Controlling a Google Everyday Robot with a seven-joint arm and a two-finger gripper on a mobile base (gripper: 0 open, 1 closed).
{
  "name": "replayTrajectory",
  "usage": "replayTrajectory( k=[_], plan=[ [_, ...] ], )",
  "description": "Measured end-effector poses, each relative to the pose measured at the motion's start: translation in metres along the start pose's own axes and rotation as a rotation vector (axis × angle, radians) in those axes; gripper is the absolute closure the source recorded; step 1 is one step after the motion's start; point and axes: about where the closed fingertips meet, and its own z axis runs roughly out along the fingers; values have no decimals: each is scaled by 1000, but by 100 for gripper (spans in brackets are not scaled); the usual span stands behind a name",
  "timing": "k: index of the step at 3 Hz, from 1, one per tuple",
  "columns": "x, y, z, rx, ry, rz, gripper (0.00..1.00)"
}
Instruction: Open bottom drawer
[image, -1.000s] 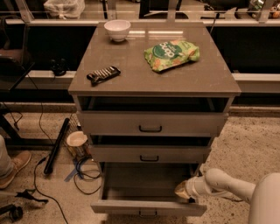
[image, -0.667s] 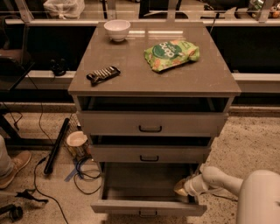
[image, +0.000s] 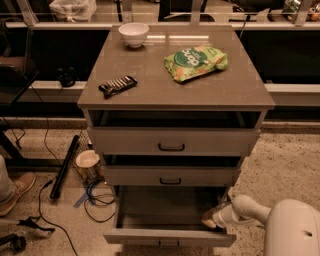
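More of the bulky white arm housing (image: 295, 230) in the lower right corner than a second ago, pushed further in from the right edge; gripper and drawer front close to where they were. Largest in view, the grey-beige cabinet (image: 175, 97), seen from above and in front, on a speckled floor (image: 285, 165). Below its top, the tallest drawer front (image: 130, 141), then the middle drawer front (image: 130, 176), each with a black bar handle and a dark gap above. Lowest, the bottom drawer (image: 160, 206): pulled well out toward the camera, inside bare and open to view, narrow front panel near the lower edge of the frame, well forward of the two fronts above it, small black handle (image: 169, 243) at its centre. On the cabinet top, a green snack bag (image: 195, 62) toward the right rear, a white bowl (image: 133, 34) at the left rear corner, a dark wrapped bar (image: 117, 85) near the left front, all well apart. On the floor to the left, a black rod (image: 64, 167) lying at a slant, a tan cup (image: 88, 161) just beside the cabinet, loose cables (image: 97, 197), a shoe (image: 17, 186) at the frame's edge. Smallest, the gripper (image: 211, 219), at the end of a pale forearm reaching leftward from the housing, down inside the bottom drawer at its right wall, just behind the front panel. It is shut; cannot tell whether holding or touching anything.
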Motion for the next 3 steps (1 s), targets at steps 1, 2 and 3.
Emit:
replayTrajectory(
  k=[1, 2, 3],
  plan=[
    [12, 14, 0, 9, 4, 17, 100],
    [25, 46, 1, -3, 14, 33, 100],
    [25, 45, 1, -3, 14, 33, 100]
  ],
)
